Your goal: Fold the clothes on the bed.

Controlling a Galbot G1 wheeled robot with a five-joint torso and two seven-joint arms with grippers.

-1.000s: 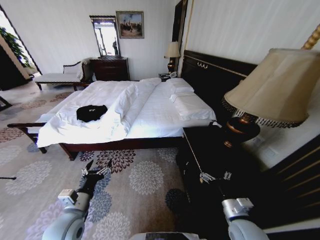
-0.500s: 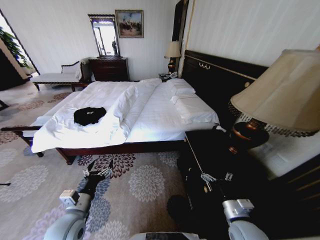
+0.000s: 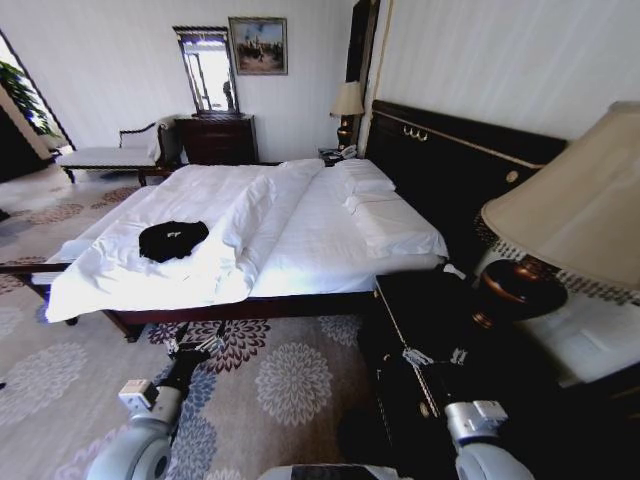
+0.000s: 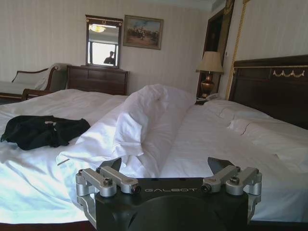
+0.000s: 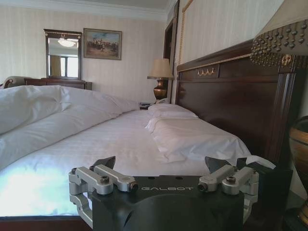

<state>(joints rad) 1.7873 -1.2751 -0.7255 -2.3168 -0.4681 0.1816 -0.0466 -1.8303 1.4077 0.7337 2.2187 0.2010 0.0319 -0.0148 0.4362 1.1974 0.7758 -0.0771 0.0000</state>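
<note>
Left of centre in the head view, the clothes (image 3: 173,240) lie bunched on the bed (image 3: 300,235). Both the left pincer (image 3: 196,344) and right pincer (image 3: 416,357) hang wide, empty (approach squarely, I'd judge).

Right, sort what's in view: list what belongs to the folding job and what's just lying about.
Job:
- black T-shirt, crumpled on the duvet
- bed
- left tool, open, held low over the carpet short of the bed
- right tool, open, over the nightstand

Lying about:
- near lamp
- nightstand
- dresser
- bench
</note>
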